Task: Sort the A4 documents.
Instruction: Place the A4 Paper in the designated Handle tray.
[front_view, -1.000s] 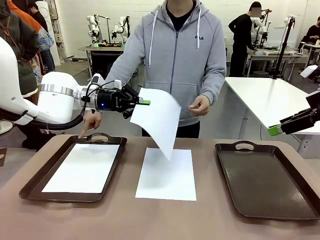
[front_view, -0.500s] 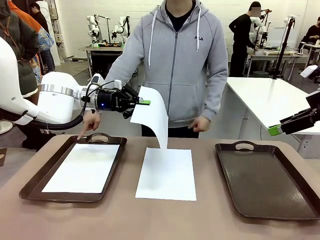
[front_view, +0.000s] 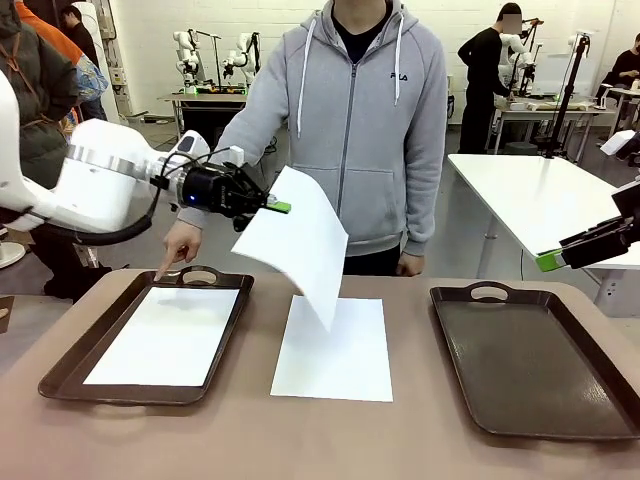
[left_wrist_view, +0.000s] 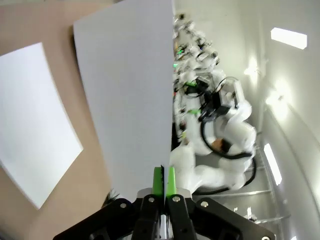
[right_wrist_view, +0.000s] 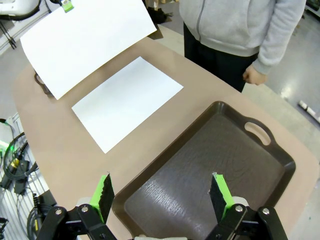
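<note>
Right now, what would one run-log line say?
left claw: shut on raised sheet; right claw: open near right tray; hand: points at left tray

A robotics lab: a white robot arm (front_view: 100, 185) reaches in from nine o'clock over the brown tabletop (front_view: 330, 440), a plain white worktable (front_view: 540, 200) stands at two o'clock on bare grey floor (front_view: 470, 230), strip lights (left_wrist_view: 290, 35) glow overhead, and loose cables (right_wrist_view: 20, 172) trail beside the tabletop.
</note>
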